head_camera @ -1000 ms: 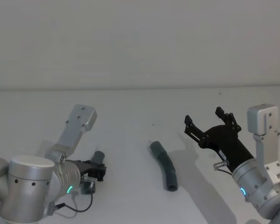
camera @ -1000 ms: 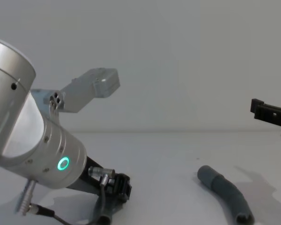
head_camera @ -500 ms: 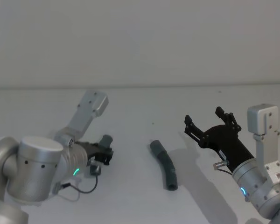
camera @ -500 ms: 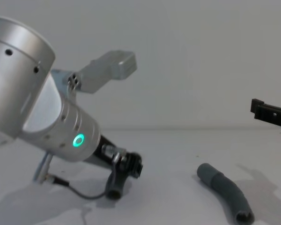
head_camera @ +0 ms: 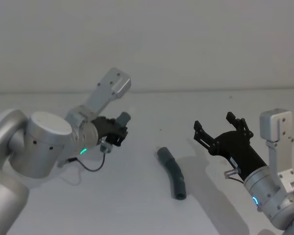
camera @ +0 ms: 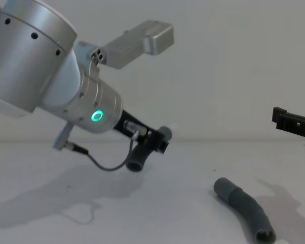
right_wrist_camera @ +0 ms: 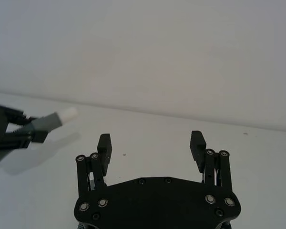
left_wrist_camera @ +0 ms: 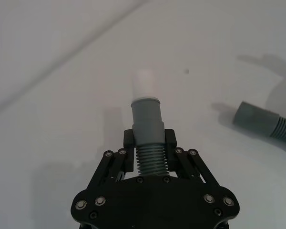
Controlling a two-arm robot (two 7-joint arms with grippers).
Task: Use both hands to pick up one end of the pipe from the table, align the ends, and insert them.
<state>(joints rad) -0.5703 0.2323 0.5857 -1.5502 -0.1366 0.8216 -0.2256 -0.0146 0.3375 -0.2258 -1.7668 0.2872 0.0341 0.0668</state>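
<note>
At centre-left my left gripper point(head_camera: 118, 131) grips the short pipe piece point(head_camera: 123, 118) above the table point(head_camera: 137, 210), whitish tip point(left_wrist_camera: 145, 85) aimed upper right. In the middle the longer piece point(head_camera: 172, 172) lies with free table around, axis upper-left to lower-right. At right my right gripper point(head_camera: 213, 121) hovers, jaws wide.

Your left gripper point(head_camera: 118, 130) has lifted the short pipe piece point(head_camera: 123, 118) clear of the table point(head_camera: 137, 205). It has swung away from the near edge, toward the far edge.

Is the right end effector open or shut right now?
Open. The black skeletal right end effector has its two fingers spread wide apart with nothing between them, above the white matte table.
</note>
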